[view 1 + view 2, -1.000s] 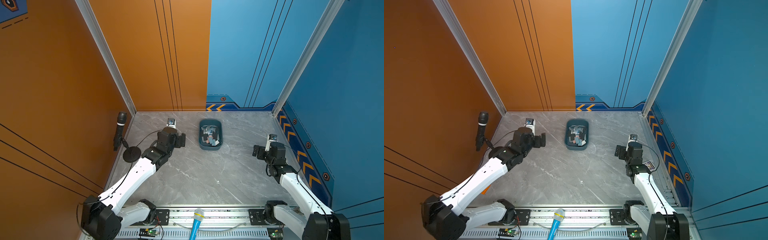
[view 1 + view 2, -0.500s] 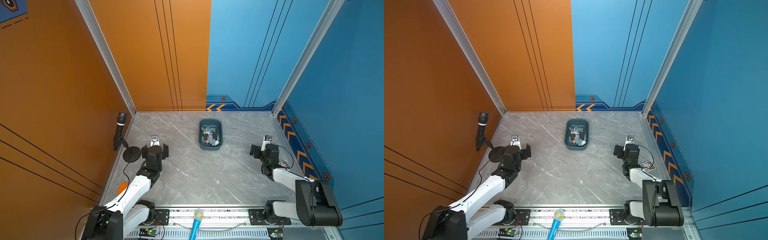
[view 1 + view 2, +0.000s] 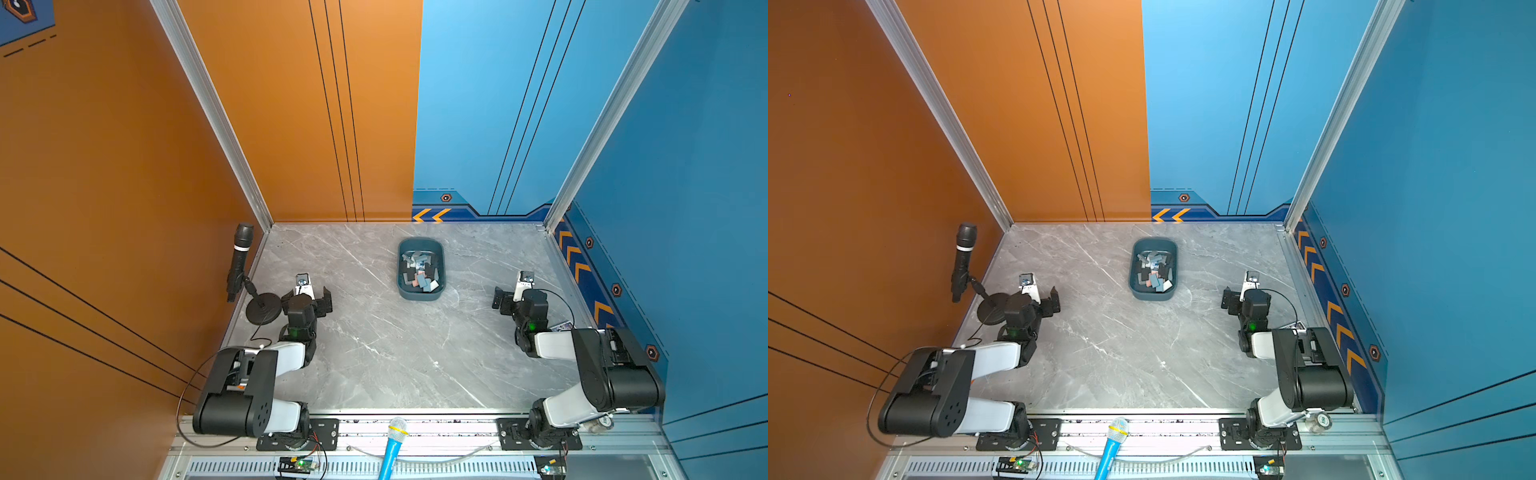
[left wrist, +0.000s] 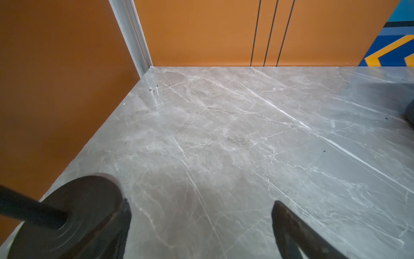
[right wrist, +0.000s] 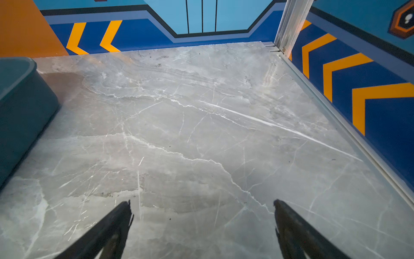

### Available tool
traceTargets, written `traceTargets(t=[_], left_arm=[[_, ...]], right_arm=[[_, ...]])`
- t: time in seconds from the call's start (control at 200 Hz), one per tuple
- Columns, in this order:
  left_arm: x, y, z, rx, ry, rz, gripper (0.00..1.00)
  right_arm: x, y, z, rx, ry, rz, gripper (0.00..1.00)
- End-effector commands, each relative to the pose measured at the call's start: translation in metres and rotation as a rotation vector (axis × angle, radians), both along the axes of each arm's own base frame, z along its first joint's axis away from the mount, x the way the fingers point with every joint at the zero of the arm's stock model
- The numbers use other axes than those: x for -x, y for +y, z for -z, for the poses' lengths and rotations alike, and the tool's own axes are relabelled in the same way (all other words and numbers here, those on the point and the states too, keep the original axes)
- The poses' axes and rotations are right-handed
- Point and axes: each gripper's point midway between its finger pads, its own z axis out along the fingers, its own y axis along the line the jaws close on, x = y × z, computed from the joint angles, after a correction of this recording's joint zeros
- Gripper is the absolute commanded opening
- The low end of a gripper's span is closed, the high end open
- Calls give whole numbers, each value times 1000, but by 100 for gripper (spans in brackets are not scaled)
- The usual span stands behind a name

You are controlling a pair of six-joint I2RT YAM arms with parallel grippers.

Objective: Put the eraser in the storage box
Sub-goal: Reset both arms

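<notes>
Your left gripper and right gripper gape empty, erasers sit in the storage box between them, task looks done

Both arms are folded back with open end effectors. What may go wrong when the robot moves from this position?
1. The open left end effector sits right beside the microphone stand base; in the left wrist view one finger overlaps it from above, so a sideways move may push or tip the stand.
2. The storage box holds a heap of erasers, so another one dropped in might bounce off the heap.
</notes>
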Motion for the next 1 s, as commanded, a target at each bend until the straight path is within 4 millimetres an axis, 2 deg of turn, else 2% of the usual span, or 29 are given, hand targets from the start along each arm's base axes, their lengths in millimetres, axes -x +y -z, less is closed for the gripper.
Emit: traceTargets(t=[0.0, 0.085, 0.145, 0.235, 0.996], left_arm=[[-3, -8, -3, 6, -120, 65, 98], [-2, -3, 1, 26, -73, 49, 98], [-12, 4, 6, 45, -16, 18, 98], [-24, -13, 9, 43, 27, 126, 98], [-23, -17, 10, 3, 45, 111, 98]], right_arm=[[-6, -1, -12, 18, -49, -4, 100], [-5, -1, -11, 17, -42, -7, 100], [-5, -1, -12, 17, -42, -7, 100], [-5, -1, -11, 16, -41, -7, 100], [-5, 0, -12, 17, -43, -7, 100]])
